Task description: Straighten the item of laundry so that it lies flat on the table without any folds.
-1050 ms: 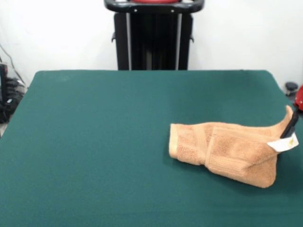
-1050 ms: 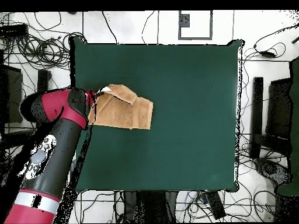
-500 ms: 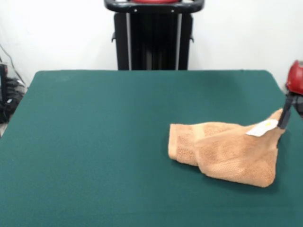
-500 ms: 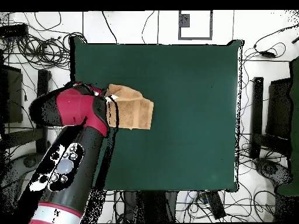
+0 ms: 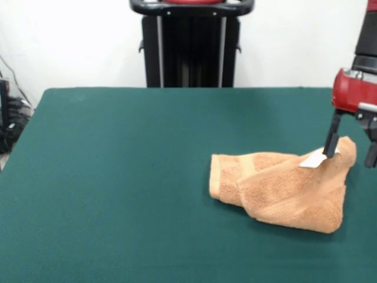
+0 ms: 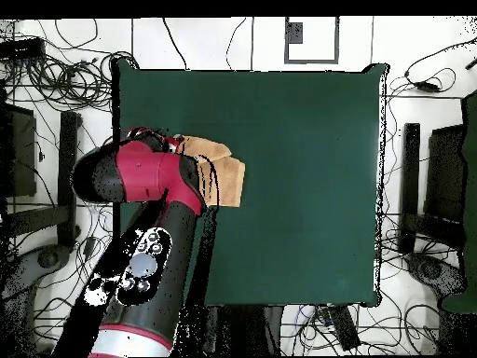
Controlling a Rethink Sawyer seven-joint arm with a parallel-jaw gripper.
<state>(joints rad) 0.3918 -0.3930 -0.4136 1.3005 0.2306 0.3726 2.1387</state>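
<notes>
Pincer (image 5: pixel 352 148) spread over folded towel (image 5: pixel 283 188), near table (image 5: pixel 118 177) edge

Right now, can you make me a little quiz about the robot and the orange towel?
1. True or false: the orange towel lies flat with no folds.
2. What colour is the table? A red, B dark green, C white.
3. Fill the gap: the small white thing on the towel's raised corner, by the open gripper, is a ____.

Key: 1 false, it is bunched and folded over. 2 B. 3 tag.
</notes>
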